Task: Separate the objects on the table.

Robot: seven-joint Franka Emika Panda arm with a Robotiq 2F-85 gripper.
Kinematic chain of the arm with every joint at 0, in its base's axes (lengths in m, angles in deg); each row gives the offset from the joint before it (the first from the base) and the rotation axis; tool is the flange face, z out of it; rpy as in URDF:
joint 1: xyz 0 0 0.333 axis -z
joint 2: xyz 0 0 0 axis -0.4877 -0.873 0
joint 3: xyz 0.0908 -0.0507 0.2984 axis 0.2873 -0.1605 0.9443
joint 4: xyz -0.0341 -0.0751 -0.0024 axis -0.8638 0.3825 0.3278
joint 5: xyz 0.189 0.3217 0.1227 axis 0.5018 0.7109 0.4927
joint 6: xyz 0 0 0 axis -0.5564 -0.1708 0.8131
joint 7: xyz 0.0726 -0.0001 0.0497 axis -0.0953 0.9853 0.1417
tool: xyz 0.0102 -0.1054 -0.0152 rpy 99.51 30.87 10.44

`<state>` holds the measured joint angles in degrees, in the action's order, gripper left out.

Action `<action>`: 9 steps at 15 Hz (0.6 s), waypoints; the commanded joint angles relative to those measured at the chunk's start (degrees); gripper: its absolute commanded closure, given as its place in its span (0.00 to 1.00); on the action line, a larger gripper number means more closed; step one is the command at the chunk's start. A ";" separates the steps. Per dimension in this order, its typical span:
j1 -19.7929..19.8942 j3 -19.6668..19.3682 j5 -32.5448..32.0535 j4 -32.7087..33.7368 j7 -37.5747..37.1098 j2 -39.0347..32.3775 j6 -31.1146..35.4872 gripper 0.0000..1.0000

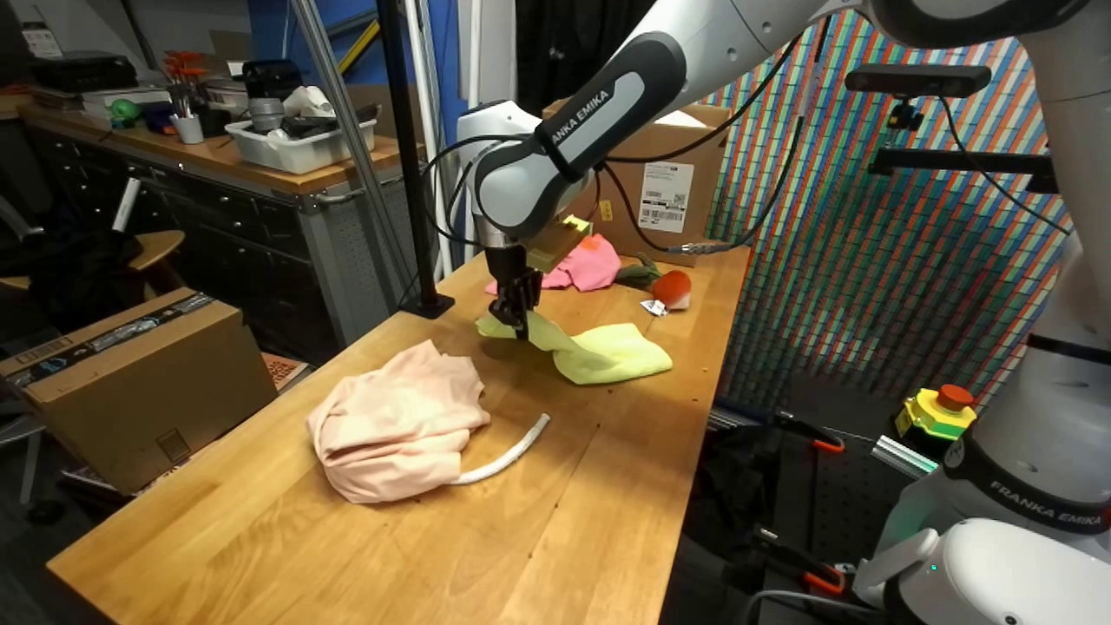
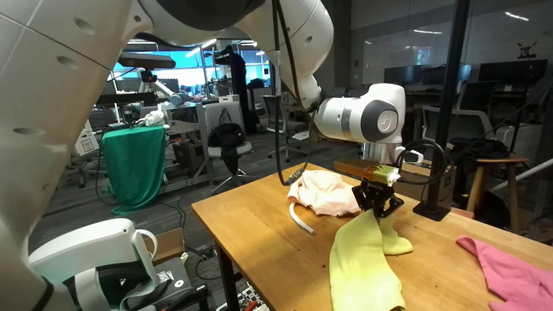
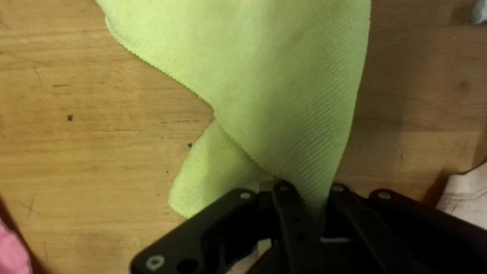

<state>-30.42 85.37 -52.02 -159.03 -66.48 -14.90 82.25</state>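
On the light-brown wooden bench [image 1: 564,521], between crumpled pink cloth [image 2: 518,278] and peach cloth [image 1: 395,425], the yellow-green cloth [image 1: 612,354] is pinched by the black tool [image 2: 378,214]; held only by a narrow fold, it could be dropped.

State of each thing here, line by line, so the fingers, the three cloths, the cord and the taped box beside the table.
fingers: closed on the yellow-green cloth
yellow-green cloth: pinched and partly raised, the rest lying on the table
pink cloth: rumpled on the table
cream-beige cloth: bunched in a heap
white cord: curved, one end free, the other out of sight
cardboard box: taped shut
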 commanded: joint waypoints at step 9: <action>-1.57 -1.11 -0.18 -14.82 -8.79 13.21 5.31 0.86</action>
<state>-30.86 85.20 -52.03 -168.74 -72.44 -6.56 85.20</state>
